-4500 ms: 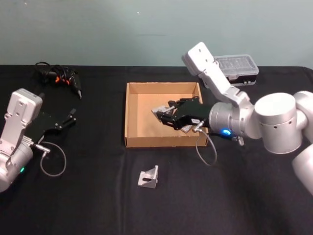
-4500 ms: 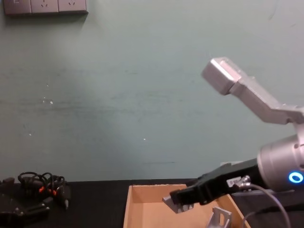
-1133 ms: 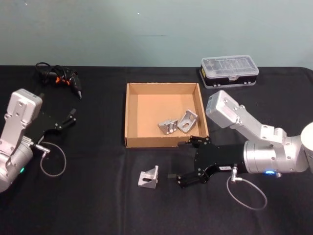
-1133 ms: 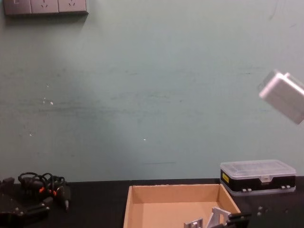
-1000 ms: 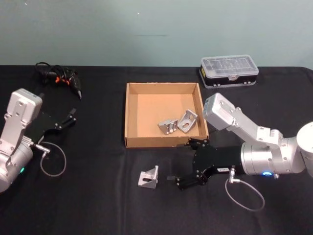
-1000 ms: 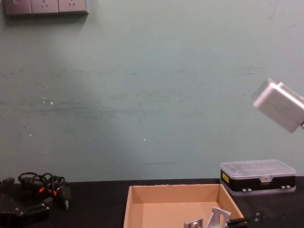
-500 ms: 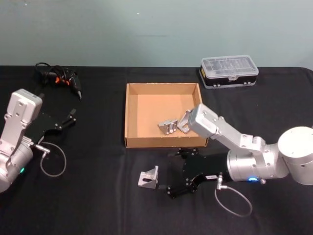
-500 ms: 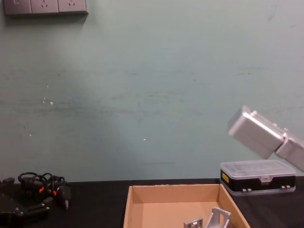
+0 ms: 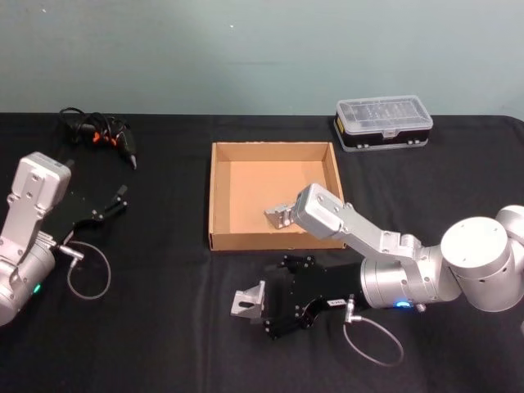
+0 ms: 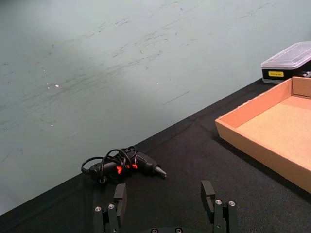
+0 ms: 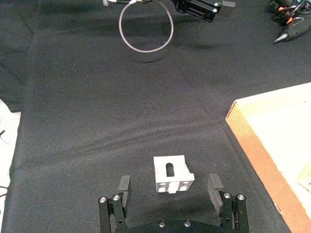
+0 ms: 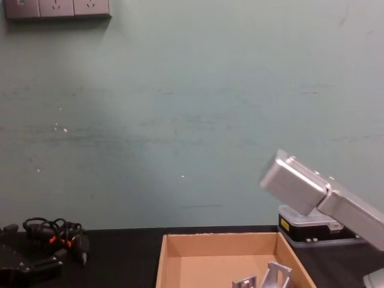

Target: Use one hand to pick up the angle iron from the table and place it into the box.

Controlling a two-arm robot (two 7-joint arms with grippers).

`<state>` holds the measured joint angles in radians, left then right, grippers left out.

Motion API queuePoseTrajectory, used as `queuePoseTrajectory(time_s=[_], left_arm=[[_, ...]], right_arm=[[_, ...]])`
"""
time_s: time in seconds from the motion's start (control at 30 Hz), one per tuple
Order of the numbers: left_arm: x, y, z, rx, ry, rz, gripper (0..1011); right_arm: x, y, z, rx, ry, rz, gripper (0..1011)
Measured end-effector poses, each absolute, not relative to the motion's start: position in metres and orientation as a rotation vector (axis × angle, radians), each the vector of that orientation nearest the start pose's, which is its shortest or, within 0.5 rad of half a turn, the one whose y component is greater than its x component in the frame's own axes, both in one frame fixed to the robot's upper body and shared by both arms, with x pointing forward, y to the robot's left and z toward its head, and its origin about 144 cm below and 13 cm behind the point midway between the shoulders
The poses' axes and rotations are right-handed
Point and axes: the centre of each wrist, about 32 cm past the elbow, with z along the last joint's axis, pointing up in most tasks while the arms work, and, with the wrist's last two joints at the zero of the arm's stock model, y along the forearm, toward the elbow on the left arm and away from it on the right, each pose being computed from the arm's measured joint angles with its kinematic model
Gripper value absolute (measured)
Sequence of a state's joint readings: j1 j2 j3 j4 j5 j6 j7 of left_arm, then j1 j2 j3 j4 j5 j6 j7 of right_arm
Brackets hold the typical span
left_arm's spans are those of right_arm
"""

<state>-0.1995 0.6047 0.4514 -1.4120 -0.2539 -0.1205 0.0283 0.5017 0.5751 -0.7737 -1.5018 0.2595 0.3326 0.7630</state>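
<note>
A silver angle iron (image 9: 248,300) lies on the black table (image 9: 155,336) in front of the box (image 9: 214,196). My right gripper (image 9: 275,297) is open, low over the table, right beside that angle iron. In the right wrist view the angle iron (image 11: 172,173) lies between the spread fingers (image 11: 123,186), untouched. Another angle iron (image 9: 279,215) rests inside the box; my right arm covers the box's near right corner. From the chest view, two angle irons (image 12: 275,276) lie in the box (image 12: 222,258). My left gripper (image 9: 119,197) is parked open at the far left.
A clear-lidded black case (image 9: 383,121) stands behind the box to the right. A bundle of black cables with orange marks (image 9: 97,127) lies at the back left. My right arm's silver link (image 12: 297,180) rises over the box's right side.
My right arm left an angle iron in the box, swung out and came down in front of it. The open gripper has slid left up to the angle iron on the table.
</note>
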Motion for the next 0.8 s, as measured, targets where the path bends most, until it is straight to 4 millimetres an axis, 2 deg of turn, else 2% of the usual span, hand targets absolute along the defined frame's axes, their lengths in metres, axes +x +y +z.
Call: queuePoseTrajectory(time_s=[0.8], left_arm=[[0.489, 0.31, 1.14, 0.304, -0.285, 1.248, 1000]], right_arm=[[0.532, -0.199, 1.194, -0.617, -0.015, -0.294, 1004]])
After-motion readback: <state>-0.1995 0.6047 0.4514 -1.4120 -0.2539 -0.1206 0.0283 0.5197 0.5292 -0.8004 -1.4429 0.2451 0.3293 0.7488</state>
